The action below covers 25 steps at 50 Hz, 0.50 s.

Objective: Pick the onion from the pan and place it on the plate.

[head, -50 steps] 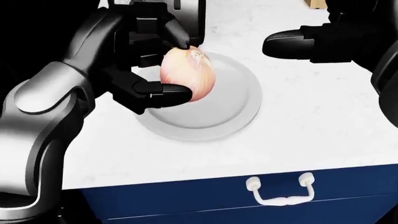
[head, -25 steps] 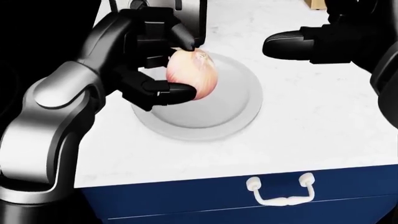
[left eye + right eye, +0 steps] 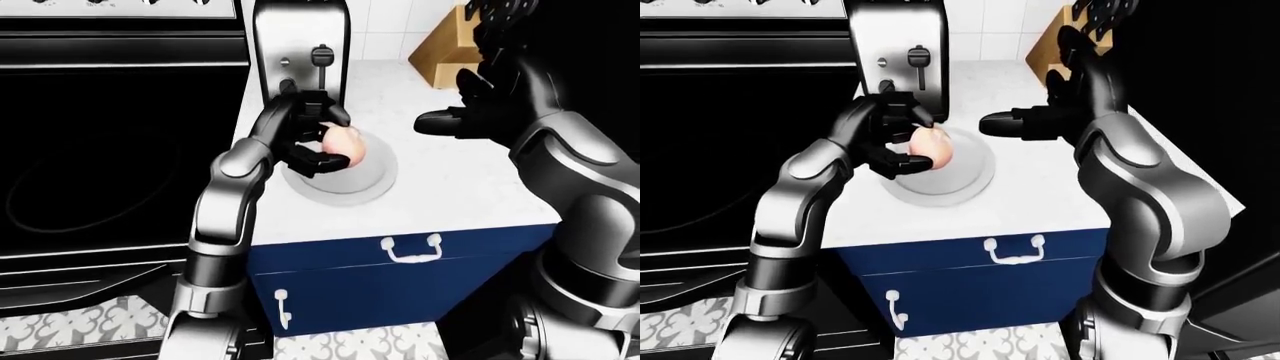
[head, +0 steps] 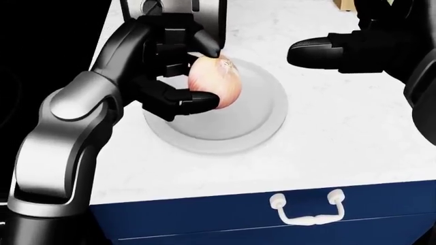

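Note:
My left hand (image 4: 194, 76) is shut on the pale pink onion (image 4: 219, 81) and holds it just above the left part of the white plate (image 4: 255, 125) on the marble counter. A finger lies over the onion's top and a thumb under it. My right hand (image 4: 320, 51) hovers open and empty above the counter, to the right of the plate. The pan does not show; the black stove (image 3: 110, 157) fills the left of the left-eye view.
A steel toaster (image 3: 298, 45) stands just above the plate. A wooden knife block (image 3: 440, 52) stands at the counter's upper right. Blue drawers with white handles (image 4: 306, 206) lie below the counter edge.
My left hand has carried the onion a little to the right and down towards the plate. The right hand has hardly moved.

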{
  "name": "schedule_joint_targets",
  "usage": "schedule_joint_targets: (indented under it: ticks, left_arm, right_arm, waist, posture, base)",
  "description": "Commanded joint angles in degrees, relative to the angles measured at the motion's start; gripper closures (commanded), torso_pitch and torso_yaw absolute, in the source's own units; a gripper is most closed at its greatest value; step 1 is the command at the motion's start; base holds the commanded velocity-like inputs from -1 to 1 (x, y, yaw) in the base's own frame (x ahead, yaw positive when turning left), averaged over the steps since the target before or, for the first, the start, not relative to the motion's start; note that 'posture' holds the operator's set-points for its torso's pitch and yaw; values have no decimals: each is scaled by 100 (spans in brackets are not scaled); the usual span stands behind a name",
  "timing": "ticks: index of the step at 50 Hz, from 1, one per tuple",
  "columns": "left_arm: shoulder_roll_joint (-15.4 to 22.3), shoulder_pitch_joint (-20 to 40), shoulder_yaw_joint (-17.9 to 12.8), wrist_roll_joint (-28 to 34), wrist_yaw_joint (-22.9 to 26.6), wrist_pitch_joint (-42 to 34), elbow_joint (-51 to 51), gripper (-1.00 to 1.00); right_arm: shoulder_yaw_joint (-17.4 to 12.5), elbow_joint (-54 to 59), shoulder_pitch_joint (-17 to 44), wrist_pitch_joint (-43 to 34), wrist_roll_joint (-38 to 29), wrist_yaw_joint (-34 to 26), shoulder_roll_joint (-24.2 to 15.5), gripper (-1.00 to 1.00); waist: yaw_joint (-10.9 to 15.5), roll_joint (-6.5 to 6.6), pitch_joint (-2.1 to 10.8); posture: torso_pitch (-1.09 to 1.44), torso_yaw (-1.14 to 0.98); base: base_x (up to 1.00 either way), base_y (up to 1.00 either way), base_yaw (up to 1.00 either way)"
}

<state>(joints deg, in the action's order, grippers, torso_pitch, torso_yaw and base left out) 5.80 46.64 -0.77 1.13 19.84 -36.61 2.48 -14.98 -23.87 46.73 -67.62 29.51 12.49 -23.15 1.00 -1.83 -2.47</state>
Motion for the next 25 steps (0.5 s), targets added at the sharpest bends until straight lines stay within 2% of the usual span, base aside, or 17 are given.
schedule_joint_targets:
  ticks: [1, 14, 25]
  left_arm:
    - [14, 214, -60, -44, -28, 206, -275, 38]
    - [2, 133, -53, -49, 3, 221, -342, 11]
    - [-10, 44, -51, -52, 23, 214, -441, 1]
  right_arm:
    - [-71, -153, 178, 146, 0, 10, -65, -100]
    - [-62, -167, 104, 192, -6, 3, -56, -100]
    - [-63, -193, 95, 165, -13, 10, -33, -100]
  waist:
    - [1, -16, 173]
    - [-1, -15, 172]
    - [-1, -10, 174]
  posture:
    - [0, 0]
    - [0, 0]
    - [0, 0]
  base:
    - [0, 0, 0]
    - [0, 0, 0]
    - [0, 0, 0]
